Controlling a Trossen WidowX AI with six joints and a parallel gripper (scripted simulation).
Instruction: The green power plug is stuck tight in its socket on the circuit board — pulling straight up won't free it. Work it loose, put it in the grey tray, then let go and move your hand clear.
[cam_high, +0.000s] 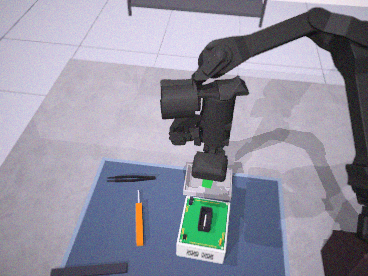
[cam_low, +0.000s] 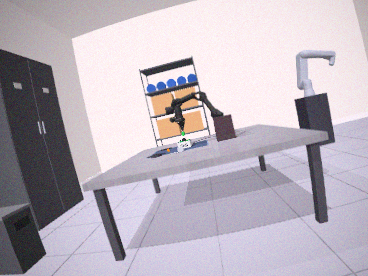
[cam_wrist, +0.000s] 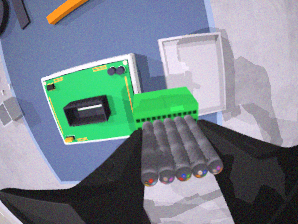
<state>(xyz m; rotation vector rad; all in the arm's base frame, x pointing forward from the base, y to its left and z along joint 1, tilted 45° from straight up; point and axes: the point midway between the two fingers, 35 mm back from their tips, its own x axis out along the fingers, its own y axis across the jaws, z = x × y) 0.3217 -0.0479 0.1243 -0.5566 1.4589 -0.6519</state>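
The green power plug (cam_high: 207, 183) (cam_low: 183, 133) (cam_wrist: 167, 104) is clamped in my jaws, raised between circuit board (cam_high: 191, 233) (cam_wrist: 90, 127) and grey tray (cam_high: 187, 189) (cam_wrist: 223, 75), its cables trailing toward me. The black socket (cam_high: 202, 226) (cam_wrist: 74, 117) gapes unplugged, so I likely carry it traywards, gripping firmly lest it drop short.
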